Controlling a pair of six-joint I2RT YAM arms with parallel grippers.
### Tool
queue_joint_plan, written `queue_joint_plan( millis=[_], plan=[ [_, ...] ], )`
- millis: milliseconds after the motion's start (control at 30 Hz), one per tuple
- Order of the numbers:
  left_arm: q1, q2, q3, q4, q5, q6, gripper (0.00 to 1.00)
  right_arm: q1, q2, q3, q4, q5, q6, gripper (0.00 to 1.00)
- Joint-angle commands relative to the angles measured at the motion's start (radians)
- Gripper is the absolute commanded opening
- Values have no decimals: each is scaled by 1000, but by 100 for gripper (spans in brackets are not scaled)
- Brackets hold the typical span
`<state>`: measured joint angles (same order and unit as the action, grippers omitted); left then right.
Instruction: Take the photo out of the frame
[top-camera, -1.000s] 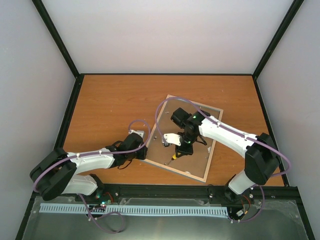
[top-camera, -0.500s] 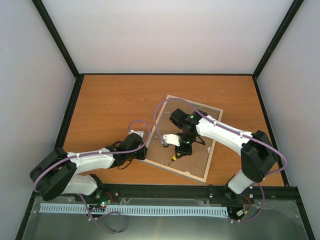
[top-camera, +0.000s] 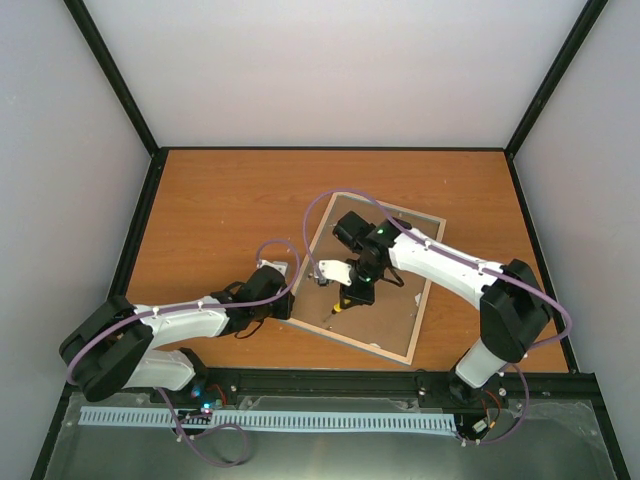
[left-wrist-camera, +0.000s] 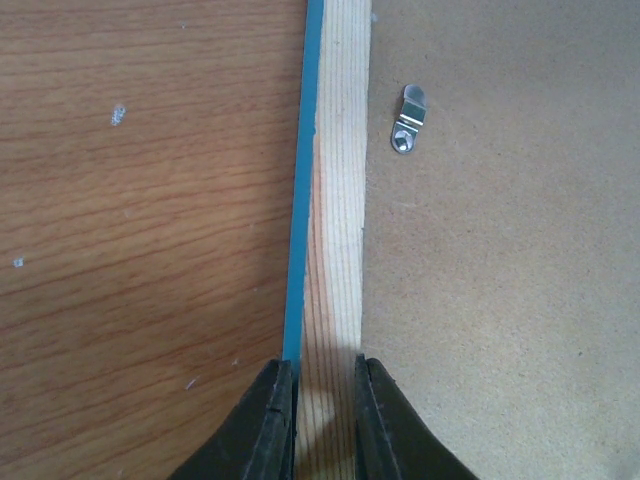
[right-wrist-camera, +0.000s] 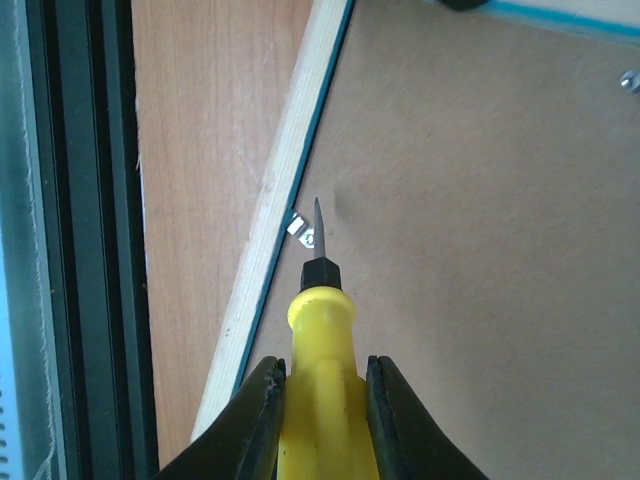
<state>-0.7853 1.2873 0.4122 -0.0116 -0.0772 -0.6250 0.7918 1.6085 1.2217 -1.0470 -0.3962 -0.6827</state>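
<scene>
The frame (top-camera: 427, 290) lies face down on the table, its pale wood back edge (left-wrist-camera: 335, 200) and blue border (left-wrist-camera: 303, 200) showing. The brown backing board (top-camera: 385, 315) covers it; the photo is hidden beneath. My left gripper (top-camera: 290, 305) is shut on the frame's left edge, one jaw on each side of the wood strip (left-wrist-camera: 323, 385). My right gripper (top-camera: 352, 298) is shut on the yellow-handled screwdriver (right-wrist-camera: 320, 340), held over the board. Its tip points at a small metal clip (right-wrist-camera: 303, 232) beside the frame's edge (right-wrist-camera: 270, 230).
Another metal clip (left-wrist-camera: 408, 118) sits on the backing board (left-wrist-camera: 500, 300) near the left gripper. The wooden table (top-camera: 220, 210) is walled on three sides. A black rail (right-wrist-camera: 80, 250) runs along the near edge, close to the frame's lower side.
My right arm has shifted a little to the left over the backing board, carrying the screwdriver with it. The left arm and the frame have not moved.
</scene>
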Motion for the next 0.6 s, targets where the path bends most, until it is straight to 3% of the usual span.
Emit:
queue_joint_plan(
  millis=[0,333,567],
  plan=[
    [12,-4,17,61,10,-15,1,9,30,44,45,15,28,3],
    [12,-31,1,63,4,-22,1,9,3,67,9,32,-7,3],
    [14,-28,2,64,4,-21,1,9,-30,51,-124,48,-85,3]
  ],
)
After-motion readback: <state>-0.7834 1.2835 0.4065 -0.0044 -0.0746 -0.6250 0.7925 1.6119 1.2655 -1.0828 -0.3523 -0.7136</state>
